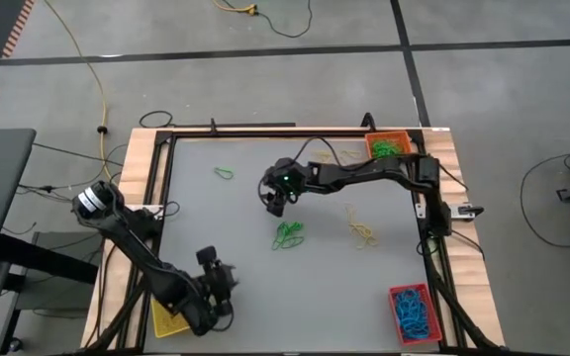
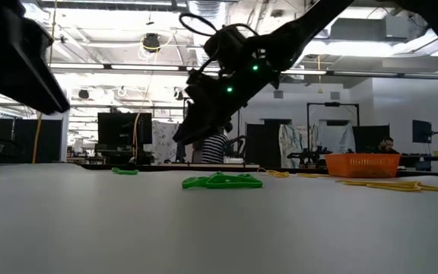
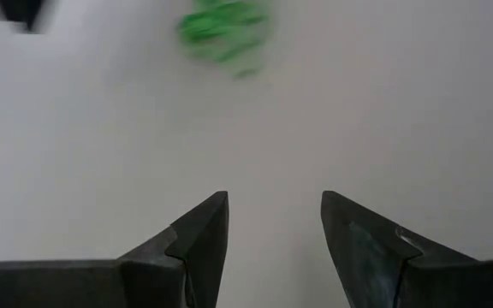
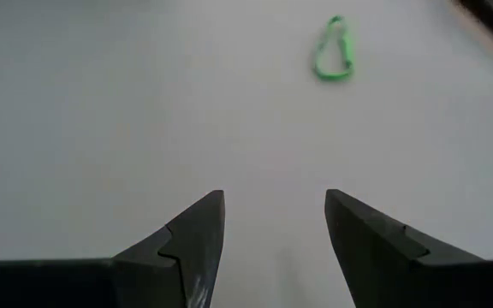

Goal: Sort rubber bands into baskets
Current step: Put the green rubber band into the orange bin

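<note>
We are seeing the right tool (image 1: 273, 205) hanging with fingers apart and empty above the smooth grey bench (image 1: 245, 227), near a tangle of thin green rubber bands (image 1: 288, 234). The left tool (image 1: 224, 282) is waiting spread and empty beside the yellow basket (image 1: 163, 321).

Right end effector (image 1: 273, 205): reaching in from the far right corner, elbow bent, poised above mid-table, fingers (image 4: 197, 244) parted, nothing between. Left end effector (image 1: 228, 280): low near the near-left edge, fingers (image 3: 197, 244) apart, empty.

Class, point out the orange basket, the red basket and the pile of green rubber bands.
orange basket (image 1: 405, 147): high view, right wall.
red basket (image 1: 395, 309): high view, left wall.
pile of green rubber bands (image 1: 287, 235): high view, middle of the pile.
</note>
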### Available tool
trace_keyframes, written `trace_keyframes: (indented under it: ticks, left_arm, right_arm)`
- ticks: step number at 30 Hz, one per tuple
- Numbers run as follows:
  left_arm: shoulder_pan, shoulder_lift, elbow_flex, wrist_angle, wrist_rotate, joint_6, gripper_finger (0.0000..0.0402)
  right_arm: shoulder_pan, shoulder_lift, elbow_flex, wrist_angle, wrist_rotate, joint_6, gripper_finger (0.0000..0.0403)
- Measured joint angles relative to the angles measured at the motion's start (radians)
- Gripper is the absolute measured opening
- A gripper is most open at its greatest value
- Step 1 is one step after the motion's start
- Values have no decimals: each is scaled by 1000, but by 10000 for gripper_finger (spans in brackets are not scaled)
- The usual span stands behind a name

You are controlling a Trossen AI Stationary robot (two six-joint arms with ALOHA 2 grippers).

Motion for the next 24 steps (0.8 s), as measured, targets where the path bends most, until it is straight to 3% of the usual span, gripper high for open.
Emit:
trace_keyframes:
  ticks: [5, 11, 17, 24]
  left_arm:
    - [77, -2, 0, -224, -5, -63, 178]
    - [198, -3, 0, -335, -12, 90, 178]
    - [352, -3, 0, -328, -21, 298, 178]
    - [494, -4, 0, -217, -7, 531, 178]
  right_arm:
    - [10, 26, 23, -18, -16, 4, 233]
    - [43, 20, 24, -38, -15, 4, 233]
    - [98, 18, 24, -77, -12, -2, 233]
    - [144, 18, 24, -175, 73, 32, 233]
